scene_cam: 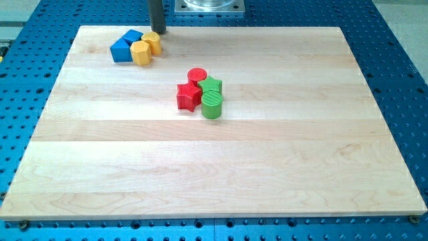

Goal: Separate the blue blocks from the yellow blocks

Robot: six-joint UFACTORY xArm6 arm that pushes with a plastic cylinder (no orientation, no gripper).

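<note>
Two blue blocks sit at the view's top left of the wooden board (214,174): one blue block (121,51) at the left and another blue block (132,37) just above and right of it. Two yellow blocks touch them: a yellow hexagon block (140,53) and a yellow block (152,42) to its upper right. My tip (157,31) is at the board's top edge, just above the upper yellow block, close to it.
A cluster sits near the middle: a red cylinder (197,75), a red star (188,96), a green star (211,86) and a green cylinder (212,106). A metal mount (209,5) is at the view's top. Blue perforated table surrounds the board.
</note>
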